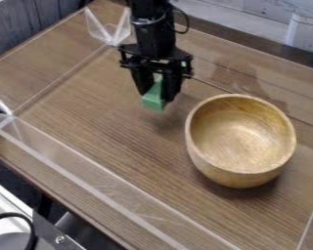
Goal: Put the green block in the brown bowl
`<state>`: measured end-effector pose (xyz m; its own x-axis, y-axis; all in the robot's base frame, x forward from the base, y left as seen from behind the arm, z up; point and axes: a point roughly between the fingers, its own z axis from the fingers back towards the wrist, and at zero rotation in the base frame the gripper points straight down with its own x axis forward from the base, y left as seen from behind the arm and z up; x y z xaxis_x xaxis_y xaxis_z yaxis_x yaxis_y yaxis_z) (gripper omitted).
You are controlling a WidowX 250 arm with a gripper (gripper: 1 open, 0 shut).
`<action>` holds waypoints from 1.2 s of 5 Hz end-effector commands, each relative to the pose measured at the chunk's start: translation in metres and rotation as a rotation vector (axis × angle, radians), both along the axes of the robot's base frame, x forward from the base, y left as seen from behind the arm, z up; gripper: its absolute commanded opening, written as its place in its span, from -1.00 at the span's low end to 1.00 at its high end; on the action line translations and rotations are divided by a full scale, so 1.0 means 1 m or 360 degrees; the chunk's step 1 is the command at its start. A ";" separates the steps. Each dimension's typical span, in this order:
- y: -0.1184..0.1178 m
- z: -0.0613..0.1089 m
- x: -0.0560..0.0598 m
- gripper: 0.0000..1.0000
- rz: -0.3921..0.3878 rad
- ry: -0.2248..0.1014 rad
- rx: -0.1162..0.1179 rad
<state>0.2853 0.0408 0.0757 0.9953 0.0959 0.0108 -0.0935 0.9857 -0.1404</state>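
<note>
The brown bowl [241, 139] sat upright and empty on the wooden table [94, 127], its open mouth facing up, which made it ready to take something dropped from above. To the left of the bowl and slightly farther from the camera, the gripper [156, 90] pointed straight down with its two dark fingers clamped on the green block [154, 99]. The block hung on end between them, its upper part hidden in the jaws and its lower end poking out below. A vertical hold like this probably came from pinching the bar across its narrow faces, the only span the fingers could close on. The block's lower end appeared clear of the table, with a faint shadow beneath it, so the bar was carried in the air rather than resting on the wood. It hung close to the bowl's far-left rim but not over it, and nothing touched the bowl. By my reading the grasp was done and the carry was the step in hand; the task looked roughly half complete. The next move would call for enough height that the dangling end cleared the thick rim, then a short sideways travel toward the bowl's centre before letting go. A risk was that the long bar, released upright, might tip against the wall or lean on the rim instead of lying flat inside. Clear low walls [67, 161] fenced the table well away from the bowl and played no part here.
</note>
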 end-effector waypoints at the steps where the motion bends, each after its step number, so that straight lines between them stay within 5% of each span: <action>1: -0.015 0.030 0.008 -1.00 -0.0052 -0.0131 -0.0009; 4: -0.094 0.026 0.008 -1.00 -0.0261 -0.0112 -0.0050; 6: -0.106 0.018 0.004 -1.00 -0.0310 -0.0082 -0.0055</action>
